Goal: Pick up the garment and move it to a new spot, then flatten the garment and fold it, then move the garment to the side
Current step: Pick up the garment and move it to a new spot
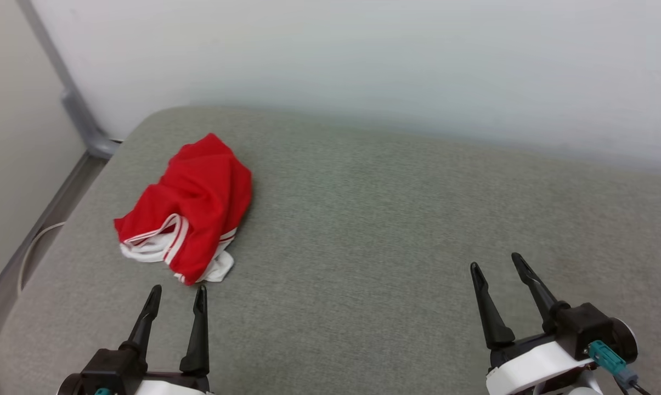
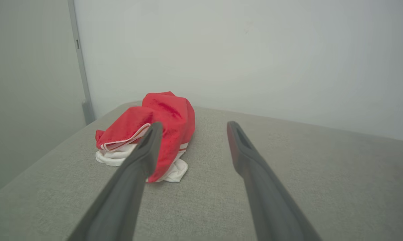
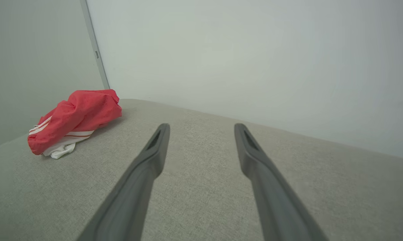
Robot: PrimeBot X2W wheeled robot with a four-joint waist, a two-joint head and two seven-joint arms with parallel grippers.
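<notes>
Head view: garment [image 1: 190, 206] near left edge

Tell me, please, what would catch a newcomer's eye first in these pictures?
A crumpled red shirt with white striped trim lies on the left of the grey cushion. The left tool is open just short of it; the right tool, also open, is far off at lower right.
</notes>
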